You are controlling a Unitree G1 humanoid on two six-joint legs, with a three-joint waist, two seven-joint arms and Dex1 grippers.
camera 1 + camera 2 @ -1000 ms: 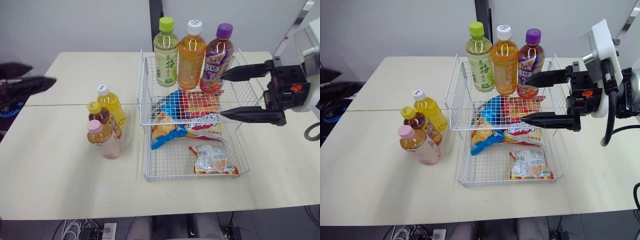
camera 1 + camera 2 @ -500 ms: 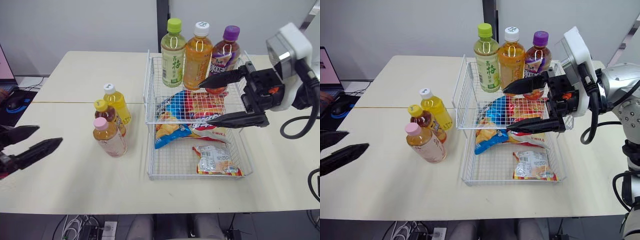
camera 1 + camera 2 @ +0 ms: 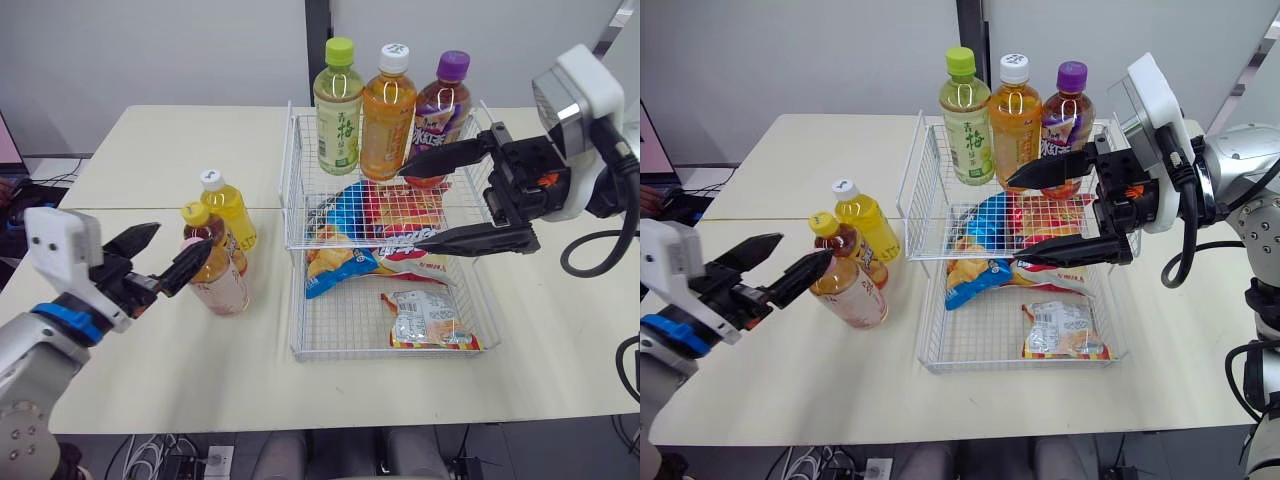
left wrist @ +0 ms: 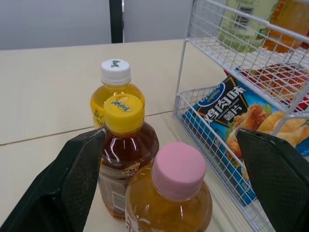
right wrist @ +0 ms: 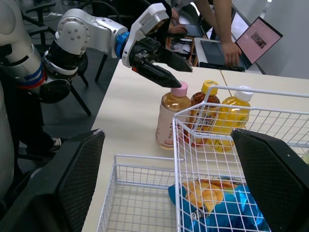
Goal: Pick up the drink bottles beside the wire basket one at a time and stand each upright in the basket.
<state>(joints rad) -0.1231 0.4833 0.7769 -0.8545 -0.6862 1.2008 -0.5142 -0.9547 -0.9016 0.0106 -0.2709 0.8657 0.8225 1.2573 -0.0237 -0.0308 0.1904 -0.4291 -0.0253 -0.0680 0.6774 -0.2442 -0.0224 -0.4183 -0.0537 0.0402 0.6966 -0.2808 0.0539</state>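
Observation:
Three drink bottles stand together on the table left of the wire basket (image 3: 296, 190): a pink-capped one (image 3: 228, 290) in front, a yellow-capped dark tea (image 3: 197, 216) behind it, and a white-capped yellow one (image 3: 232, 212) at the back. My left gripper (image 3: 180, 237) is open, its fingertips just short of the pink cap (image 4: 177, 170) and not yet around it. In the basket's upper tier stand a green-capped bottle (image 3: 337, 110), an orange one (image 3: 388, 105) and a purple-capped one (image 3: 440, 100). My right gripper (image 3: 408, 205) hangs open over that tier, holding nothing.
A blue chip bag (image 3: 340, 255) and other snack bags lie in the basket, with a small packet (image 3: 425, 318) on the lower tier. In the right wrist view, a person's arms (image 5: 227, 29) reach to a laptop (image 5: 256, 41) beyond the table.
My left gripper has come in from the far left of the table to the group of bottles and now nears the pink cap. The right gripper has stayed over the basket.

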